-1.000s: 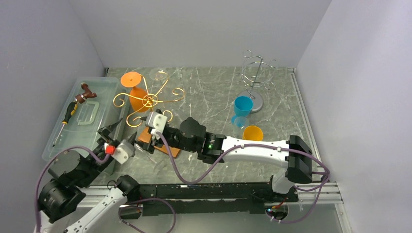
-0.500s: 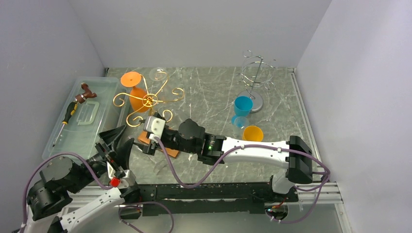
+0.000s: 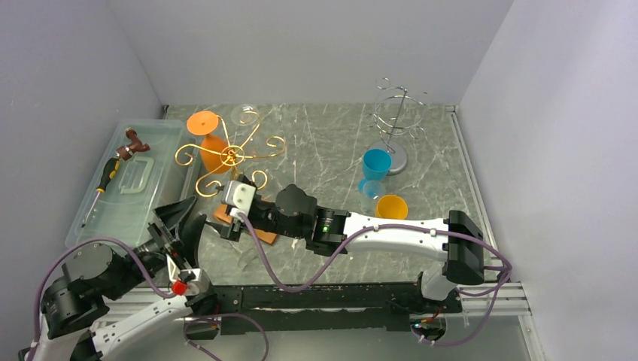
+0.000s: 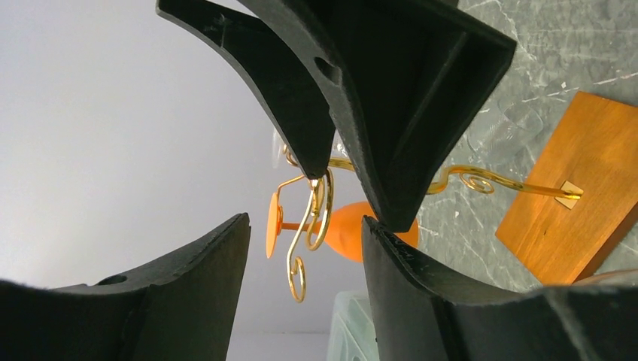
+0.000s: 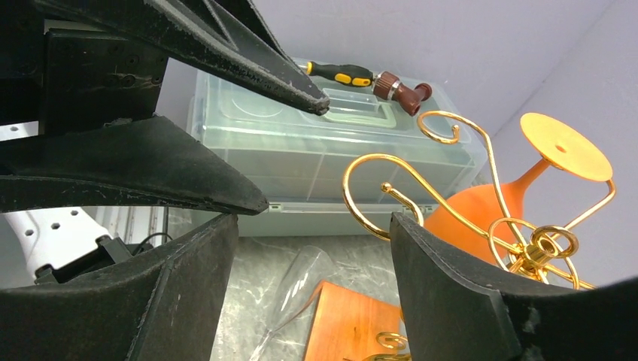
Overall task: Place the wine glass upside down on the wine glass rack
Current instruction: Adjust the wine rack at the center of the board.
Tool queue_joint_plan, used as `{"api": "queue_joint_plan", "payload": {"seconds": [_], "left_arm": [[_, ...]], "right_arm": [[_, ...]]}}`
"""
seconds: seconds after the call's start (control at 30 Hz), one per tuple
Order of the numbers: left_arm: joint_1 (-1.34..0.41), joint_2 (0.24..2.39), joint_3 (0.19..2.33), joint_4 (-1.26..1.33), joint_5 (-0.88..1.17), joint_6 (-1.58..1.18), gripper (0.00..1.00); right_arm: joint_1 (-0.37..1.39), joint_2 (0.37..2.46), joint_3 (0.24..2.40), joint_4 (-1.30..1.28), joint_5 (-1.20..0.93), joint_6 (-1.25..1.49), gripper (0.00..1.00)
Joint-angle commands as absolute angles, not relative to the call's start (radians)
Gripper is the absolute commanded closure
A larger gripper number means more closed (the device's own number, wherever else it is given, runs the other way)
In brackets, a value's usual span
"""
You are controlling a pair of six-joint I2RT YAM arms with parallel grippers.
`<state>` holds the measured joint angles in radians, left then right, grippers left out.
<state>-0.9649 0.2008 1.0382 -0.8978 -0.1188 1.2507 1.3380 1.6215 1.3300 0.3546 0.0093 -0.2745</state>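
A clear wine glass (image 5: 301, 282) lies on its side on the table beside the wooden base (image 5: 353, 316) of the gold wire rack (image 3: 232, 156); in the top view it is faint (image 3: 244, 259). An orange glass (image 3: 211, 147) hangs upside down on that rack. My right gripper (image 5: 314, 226) is open and empty, high over the lying glass and the base's left corner (image 3: 227, 223). My left gripper (image 3: 188, 218) is open and empty, raised and pointing at the rack (image 4: 305, 226), close to the right gripper's fingers.
A clear plastic box (image 3: 128, 184) with a screwdriver (image 3: 105, 180) stands at the left. A silver wire rack (image 3: 396, 113) stands at the back right, with a blue cup (image 3: 376, 163), a clear cup (image 3: 372, 188) and an orange cup (image 3: 392, 205) near it.
My left arm has drawn back toward the near left edge and tipped its open gripper upward. My right gripper has stayed almost still over the wooden base.
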Motion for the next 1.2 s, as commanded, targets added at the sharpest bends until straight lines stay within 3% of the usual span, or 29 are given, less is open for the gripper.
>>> {"api": "queue_joint_plan", "payload": {"seconds": [0.0, 0.8, 1.17], "left_arm": [[-0.972, 0.181, 1.034, -1.114, -0.075, 1.289, 0.38], [-0.971, 0.177, 1.081, -1.209, -0.012, 1.391, 0.41], [-0.969, 0.189, 1.089, -1.211, -0.009, 1.4, 0.42]], "right_arm": [[1.322, 1.682, 1.296, 0.059, 0.092, -0.169, 0.25], [1.324, 1.662, 1.472, 0.008, 0.126, -0.264, 0.2], [1.339, 1.648, 1.583, -0.024, 0.131, -0.311, 0.11]]}}
